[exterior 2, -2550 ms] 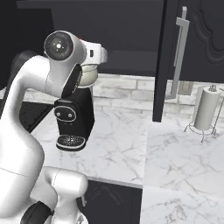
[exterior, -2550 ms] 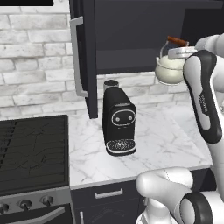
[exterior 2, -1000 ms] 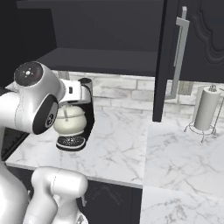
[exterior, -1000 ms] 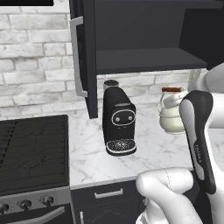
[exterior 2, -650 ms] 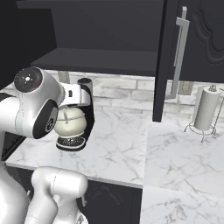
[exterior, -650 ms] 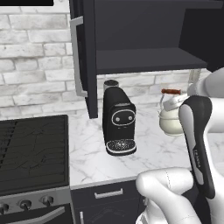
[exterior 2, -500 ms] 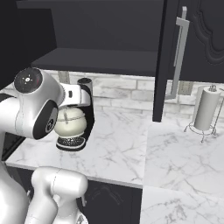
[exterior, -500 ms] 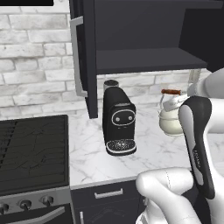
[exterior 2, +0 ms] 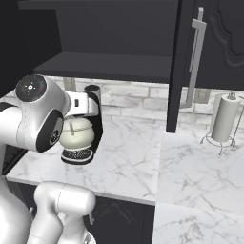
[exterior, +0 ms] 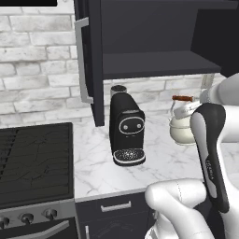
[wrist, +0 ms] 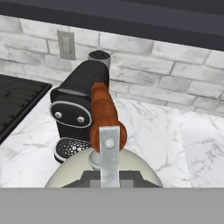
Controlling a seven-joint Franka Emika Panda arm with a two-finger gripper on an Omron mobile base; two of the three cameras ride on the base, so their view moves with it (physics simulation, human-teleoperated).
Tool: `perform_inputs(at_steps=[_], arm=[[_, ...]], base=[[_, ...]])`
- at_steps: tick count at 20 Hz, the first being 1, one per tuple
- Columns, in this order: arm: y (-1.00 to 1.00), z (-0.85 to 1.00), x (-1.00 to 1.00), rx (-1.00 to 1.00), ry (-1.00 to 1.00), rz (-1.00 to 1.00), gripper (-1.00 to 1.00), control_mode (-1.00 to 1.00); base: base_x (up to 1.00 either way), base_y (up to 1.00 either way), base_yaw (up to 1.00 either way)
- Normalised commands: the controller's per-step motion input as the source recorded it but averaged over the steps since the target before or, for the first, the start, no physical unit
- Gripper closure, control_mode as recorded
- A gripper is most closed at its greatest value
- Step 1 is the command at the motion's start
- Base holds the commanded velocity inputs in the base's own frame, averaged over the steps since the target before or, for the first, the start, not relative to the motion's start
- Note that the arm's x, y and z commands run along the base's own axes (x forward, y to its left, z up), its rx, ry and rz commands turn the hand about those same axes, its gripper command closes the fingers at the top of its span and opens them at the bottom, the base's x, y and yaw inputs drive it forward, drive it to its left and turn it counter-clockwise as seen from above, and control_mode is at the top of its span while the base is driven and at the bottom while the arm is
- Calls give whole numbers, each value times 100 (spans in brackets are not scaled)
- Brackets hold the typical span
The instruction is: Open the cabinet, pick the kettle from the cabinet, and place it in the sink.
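The gripper is clamped tight on the metal bracket of the reddish-brown handle of the kettle, held above the marble counter beside the coffee machine; the cabinet stands open and emptied, so only delivery to the sink remains.

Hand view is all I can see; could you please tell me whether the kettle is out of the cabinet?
Observer: Yes. The kettle sits below the cabinet shelf, right of the coffee machine, low over the marble counter.
Operator: Thank you. Are the cabinet doors open?
Observer: Both stand open: the left door on the stove side, the right door near a paper towel holder.
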Motion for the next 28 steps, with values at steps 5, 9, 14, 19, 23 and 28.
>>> perform_inputs(at_steps=[5, 9, 14, 19, 23, 28], arm=[[0, 0, 0, 0, 0, 0, 100, -100], [0, 0, 0, 0, 0, 0, 100, -100], [0, 0, 0, 0, 0, 0, 100, -100], [0, 0, 0, 0, 0, 0, 100, -100], [0, 0, 0, 0, 0, 0, 100, -100], [-1, 0, -7, 0, -2, 2, 100, -100]], base=[[0, 0, 0], [0, 0, 0], [0, 0, 0], [0, 0, 0], [0, 0, 0], [0, 0, 0]])
